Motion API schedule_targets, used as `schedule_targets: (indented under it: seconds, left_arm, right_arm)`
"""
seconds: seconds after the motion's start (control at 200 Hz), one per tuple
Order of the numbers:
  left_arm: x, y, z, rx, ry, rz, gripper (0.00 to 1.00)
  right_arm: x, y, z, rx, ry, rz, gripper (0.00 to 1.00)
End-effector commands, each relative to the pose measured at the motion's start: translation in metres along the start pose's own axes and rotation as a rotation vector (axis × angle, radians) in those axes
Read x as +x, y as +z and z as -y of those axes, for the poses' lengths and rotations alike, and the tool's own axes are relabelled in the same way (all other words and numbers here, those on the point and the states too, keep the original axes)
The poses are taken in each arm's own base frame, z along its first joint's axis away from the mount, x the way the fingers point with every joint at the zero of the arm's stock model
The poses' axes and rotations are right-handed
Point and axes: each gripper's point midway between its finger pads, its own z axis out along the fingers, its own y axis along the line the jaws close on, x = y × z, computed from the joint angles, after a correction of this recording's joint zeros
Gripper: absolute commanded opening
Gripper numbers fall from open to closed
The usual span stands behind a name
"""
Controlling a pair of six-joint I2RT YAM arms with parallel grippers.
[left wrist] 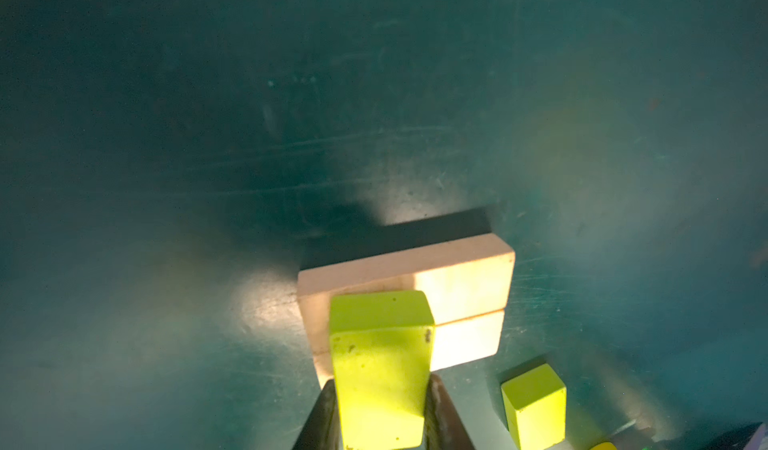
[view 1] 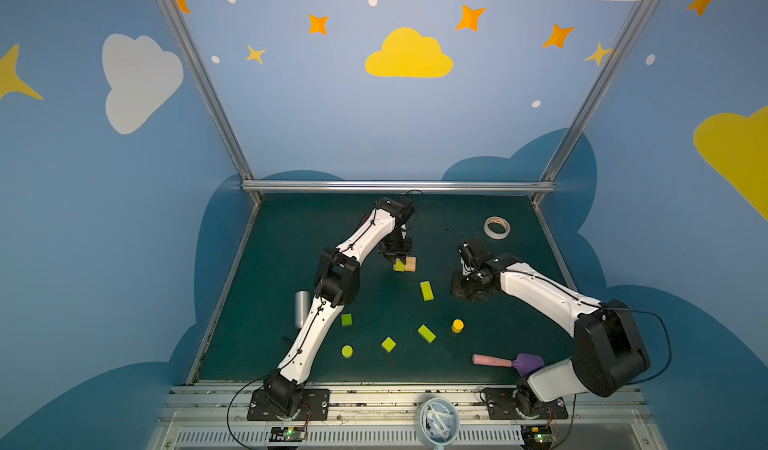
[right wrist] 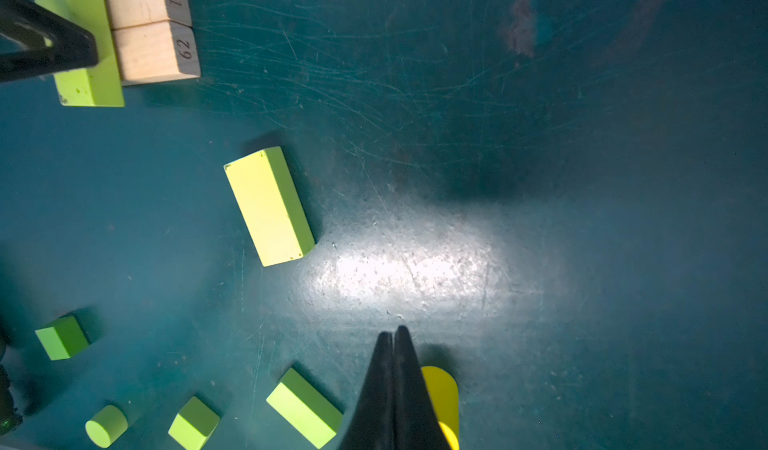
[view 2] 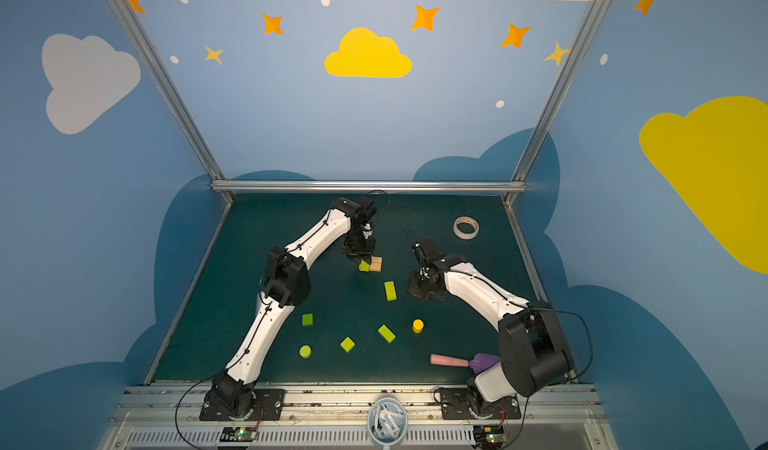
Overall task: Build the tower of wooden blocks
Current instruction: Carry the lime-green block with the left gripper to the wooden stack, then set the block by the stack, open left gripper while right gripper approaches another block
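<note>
**First:** Although most blocks lie loose on the green mat [view 1: 291, 252], which of them sit together?

**Second:** Only the two tan bars [view 1: 411, 264] [right wrist: 145, 24]. They lie flat and side by side, touching along their long sides, at the far middle of the mat. Numbers are printed on their right ends.

**First:** And the piece closest to them?

**Second:** One lime-green bar [view 1: 399, 265] [left wrist: 380, 369] sits crosswise at the pair's left end. The left gripper [left wrist: 381, 379] points down from above, with its jaws clamped on that bar's long sides. Whether the bar touches the tan wood cannot be told.

**First:** What lies farther out?

**Second:** A second lime-green bar [view 1: 426, 290] [right wrist: 269, 206] lies flat, nearer and slightly right, apart from the pair. Nearer still is a third bar [view 1: 426, 333], with the yellow cylinder [view 1: 457, 325] standing to its right. One lime-green cube [view 1: 346, 319] sits beside the left arm [view 1: 365, 240]. The other cube [view 1: 388, 344] is near the third bar, on its left. The lime cylinder [view 1: 347, 351] stands left of that cube.

**First:** And the right gripper [right wrist: 392, 331]?

**Second:** Its jaws are pressed together on nothing, over bare mat to the right of the second bar.

**First:** Anything beyond the blocks?

**Second:** A white tape roll [view 1: 496, 227] lies at the far right. A pink-handled purple tool [view 1: 494, 360] lies at the near right. A silver can [view 1: 302, 308] lies at the left, partly behind the left arm.
</note>
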Motion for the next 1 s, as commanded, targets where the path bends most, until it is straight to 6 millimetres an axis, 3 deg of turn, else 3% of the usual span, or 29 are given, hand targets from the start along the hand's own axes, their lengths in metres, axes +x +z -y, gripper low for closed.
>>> schedule_targets:
  seconds: [0.0, 0.996]
  left_arm:
    - [-0.0035, 0.0002, -0.0027, -0.018, -0.012, 0.013, 0.13]
    - [-0.0117, -0.003, -0.0067, -0.048, -0.032, 0.054, 0.17]
  right_arm:
    - [-0.005, -0.0071, -0.0022, -0.002, 0.003, 0.008, 0.02]
    - [-0.0028, -0.0031, -0.0021, -0.005, 0.011, -0.004, 0.02]
